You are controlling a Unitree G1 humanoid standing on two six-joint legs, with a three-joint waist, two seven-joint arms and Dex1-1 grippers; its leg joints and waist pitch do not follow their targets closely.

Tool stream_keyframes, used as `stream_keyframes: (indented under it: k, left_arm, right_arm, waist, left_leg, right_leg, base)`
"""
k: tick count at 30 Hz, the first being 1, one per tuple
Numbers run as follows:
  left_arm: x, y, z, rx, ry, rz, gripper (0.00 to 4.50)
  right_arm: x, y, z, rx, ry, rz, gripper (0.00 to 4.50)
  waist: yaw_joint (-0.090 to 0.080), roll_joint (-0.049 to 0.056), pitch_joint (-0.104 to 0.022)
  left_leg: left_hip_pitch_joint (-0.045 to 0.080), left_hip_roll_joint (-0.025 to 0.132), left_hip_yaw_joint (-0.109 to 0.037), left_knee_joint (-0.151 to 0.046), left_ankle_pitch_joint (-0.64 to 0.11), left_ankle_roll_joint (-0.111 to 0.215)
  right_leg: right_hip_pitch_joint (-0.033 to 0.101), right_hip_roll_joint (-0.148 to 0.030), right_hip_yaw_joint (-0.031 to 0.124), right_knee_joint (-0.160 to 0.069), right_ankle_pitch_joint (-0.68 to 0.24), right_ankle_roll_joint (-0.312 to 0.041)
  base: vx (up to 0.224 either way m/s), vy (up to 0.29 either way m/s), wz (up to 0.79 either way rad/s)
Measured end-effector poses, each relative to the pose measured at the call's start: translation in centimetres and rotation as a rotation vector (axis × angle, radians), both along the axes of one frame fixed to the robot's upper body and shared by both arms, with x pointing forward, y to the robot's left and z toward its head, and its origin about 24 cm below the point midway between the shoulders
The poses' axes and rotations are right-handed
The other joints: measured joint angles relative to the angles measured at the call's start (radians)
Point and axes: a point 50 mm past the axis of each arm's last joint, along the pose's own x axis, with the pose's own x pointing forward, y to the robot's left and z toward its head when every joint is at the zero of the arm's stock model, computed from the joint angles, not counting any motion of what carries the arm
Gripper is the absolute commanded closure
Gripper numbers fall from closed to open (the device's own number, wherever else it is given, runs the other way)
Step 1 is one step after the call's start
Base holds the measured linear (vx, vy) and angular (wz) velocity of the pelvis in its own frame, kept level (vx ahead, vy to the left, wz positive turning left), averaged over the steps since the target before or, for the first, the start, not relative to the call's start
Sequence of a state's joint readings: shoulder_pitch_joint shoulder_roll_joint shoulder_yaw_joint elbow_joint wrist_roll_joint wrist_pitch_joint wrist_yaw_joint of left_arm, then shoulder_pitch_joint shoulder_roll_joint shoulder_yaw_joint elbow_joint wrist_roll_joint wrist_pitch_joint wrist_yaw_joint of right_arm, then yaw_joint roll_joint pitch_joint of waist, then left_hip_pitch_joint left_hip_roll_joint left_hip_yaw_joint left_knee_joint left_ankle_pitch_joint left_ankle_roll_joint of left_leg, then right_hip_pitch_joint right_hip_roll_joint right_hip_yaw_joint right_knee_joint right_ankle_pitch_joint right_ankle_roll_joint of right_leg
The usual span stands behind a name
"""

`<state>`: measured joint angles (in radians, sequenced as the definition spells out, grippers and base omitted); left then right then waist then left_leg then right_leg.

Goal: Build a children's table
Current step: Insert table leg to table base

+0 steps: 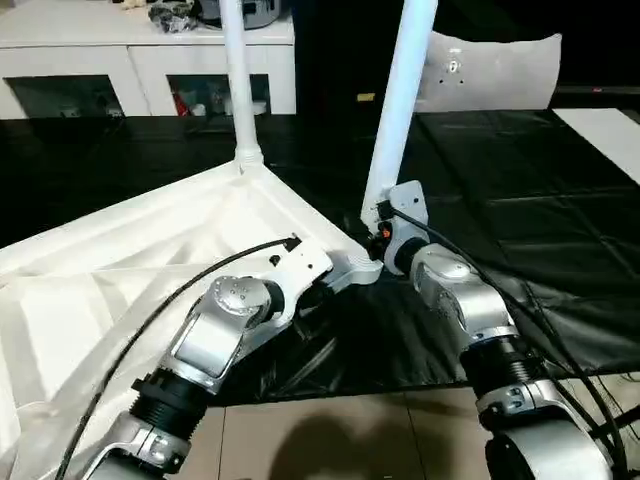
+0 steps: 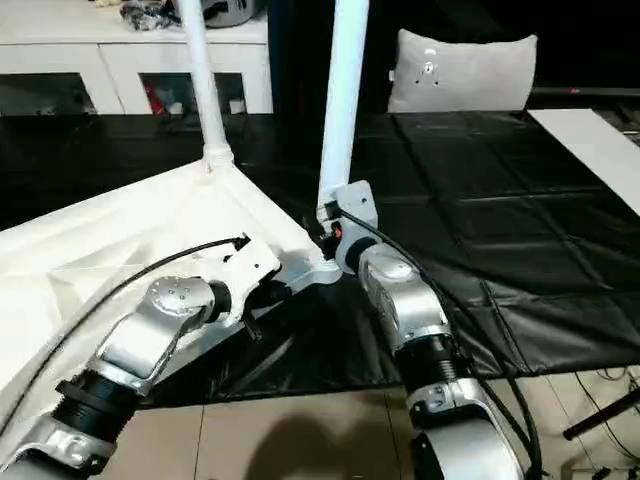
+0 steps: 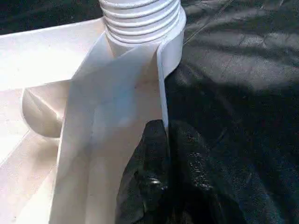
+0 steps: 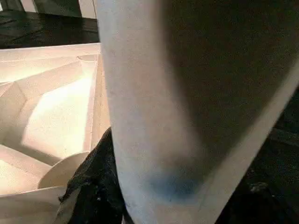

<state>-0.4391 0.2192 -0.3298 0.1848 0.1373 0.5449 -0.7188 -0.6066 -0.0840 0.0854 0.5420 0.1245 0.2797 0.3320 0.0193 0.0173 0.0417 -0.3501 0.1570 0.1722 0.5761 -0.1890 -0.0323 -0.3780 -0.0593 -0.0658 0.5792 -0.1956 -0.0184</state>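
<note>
The white tabletop [image 1: 120, 270] lies underside up on a black mat, its ribs showing. One white leg [image 1: 238, 80] stands upright in the far corner socket. A second leg [image 1: 400, 110] rises, slightly tilted, from the near right corner socket [image 1: 362, 268]; its threaded end [image 3: 140, 18] sits in that socket. My right gripper [image 1: 380, 225] is shut on this leg low down, with a black finger [image 4: 91, 186] beside the tube. My left gripper [image 3: 166, 154] is shut on the tabletop's rim wall [image 3: 161, 84] just beside the same corner.
A white cabinet [image 1: 130, 55] with glass doors stands at the back left. A pale cushion [image 1: 500, 70] lies at the back right. The black mat [image 1: 520, 200] spreads to the right, with a white panel [image 1: 610, 125] at its far edge. Tiled floor [image 1: 350, 440] lies nearest me.
</note>
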Motion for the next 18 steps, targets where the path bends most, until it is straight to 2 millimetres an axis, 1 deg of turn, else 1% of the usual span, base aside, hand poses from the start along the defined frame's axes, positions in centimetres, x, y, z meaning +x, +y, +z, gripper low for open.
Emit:
stream_keyframes:
  k: [1,3,4,6,7,9,11,12,15,17,18]
  left_arm:
    - [0.0,0.1,0.1,0.008,0.000,0.006,4.50]
    - [0.0,0.2,0.2,0.015,-0.002,0.009,4.50]
    - [0.0,0.3,0.2,0.018,-0.004,0.010,4.50]
    - [0.2,0.4,0.4,0.021,-0.007,0.010,4.50]
    - [0.3,0.4,0.4,0.018,-0.008,0.006,4.50]
    - [0.6,0.5,0.4,0.015,-0.012,-0.015,4.50]
    - [0.9,1.0,0.5,0.021,-0.023,-0.040,4.50]
    - [1.0,1.2,0.5,0.024,-0.028,-0.044,4.50]
    - [1.5,2.0,0.8,0.043,-0.033,-0.074,4.50]
    - [1.7,2.6,1.0,0.056,-0.041,-0.100,4.50]
    - [1.7,2.8,1.0,0.058,-0.045,-0.123,4.50]
  right_arm:
    - [0.2,0.1,0.0,-0.001,0.003,0.003,1.91]
    - [-0.1,0.0,-1.4,-0.003,0.053,-0.005,1.85]
    - [-0.1,0.1,-1.4,0.004,0.047,-0.004,1.72]
    - [0.0,0.0,-1.4,0.003,0.048,-0.003,1.48]
    - [-0.1,-0.2,-1.6,0.000,0.053,0.002,1.48]
    - [-0.4,-0.5,-2.0,-0.009,0.059,0.015,1.25]
    - [-1.0,-1.1,-2.8,-0.046,0.082,0.043,0.99]
    - [-1.3,-1.4,-3.1,-0.048,0.081,0.048,0.99]
    - [-2.0,-2.1,-3.0,-0.041,0.068,0.098,0.73]
    - [-2.6,-2.9,-3.1,-0.026,0.061,0.135,0.57]
    - [-3.0,-3.3,-3.1,-0.002,0.060,0.162,0.57]
  waist:
    - [-0.003,0.000,0.000]
    - [0.002,0.001,0.000]
    - [0.002,0.004,0.001]
    - [0.003,0.004,0.001]
    - [0.007,0.004,0.001]
    - [0.013,0.004,0.001]
    - [0.017,0.004,0.001]
    - [0.019,0.004,0.002]
    - [0.025,0.005,0.003]
    - [0.025,0.005,0.003]
    - [0.026,0.005,0.003]
  left_leg:
    - [0.000,0.000,0.000,0.000,0.000,0.000]
    - [-0.002,0.000,0.000,-0.001,0.000,0.000]
    - [-0.003,0.000,0.000,-0.001,0.000,-0.001]
    - [-0.003,0.000,0.000,-0.001,0.000,-0.001]
    - [-0.004,0.000,0.000,-0.001,0.000,-0.001]
    - [-0.005,0.000,0.000,-0.001,0.000,-0.002]
    - [-0.005,0.000,0.000,-0.002,-0.001,-0.002]
    - [-0.006,0.000,0.000,-0.002,-0.001,-0.003]
    - [-0.007,0.000,0.000,-0.006,0.000,-0.003]
    - [-0.008,0.000,0.000,-0.006,-0.002,-0.005]
    - [-0.009,0.000,0.000,-0.007,-0.002,-0.005]
  right_leg:
    - [-0.001,0.000,0.000,0.000,0.000,0.000]
    - [-0.002,0.000,-0.001,0.000,0.000,0.000]
    - [-0.004,0.000,0.000,0.000,0.001,-0.001]
    - [-0.003,0.000,0.000,0.000,0.002,-0.002]
    - [-0.004,0.000,-0.001,0.000,0.003,-0.003]
    - [-0.004,0.000,-0.001,0.000,0.006,-0.003]
    - [-0.005,0.000,-0.001,0.000,0.011,-0.003]
    - [-0.006,0.000,-0.001,0.000,0.012,-0.003]
    - [-0.007,0.000,-0.002,-0.001,0.013,-0.004]
    - [-0.008,0.000,-0.002,-0.001,0.014,-0.006]
    - [-0.009,0.000,-0.002,-0.001,0.013,-0.005]
  base:
    - [0.000,0.000,0.00]
    - [0.000,0.000,0.00]
    - [0.000,0.000,0.00]
    - [0.000,0.000,0.00]
    - [0.000,0.000,0.00]
    - [0.000,0.000,0.00]
    - [0.000,0.000,0.00]
    - [0.000,0.000,0.00]
    - [0.000,0.000,0.00]
    - [0.000,0.000,0.00]
    - [0.000,0.000,0.00]
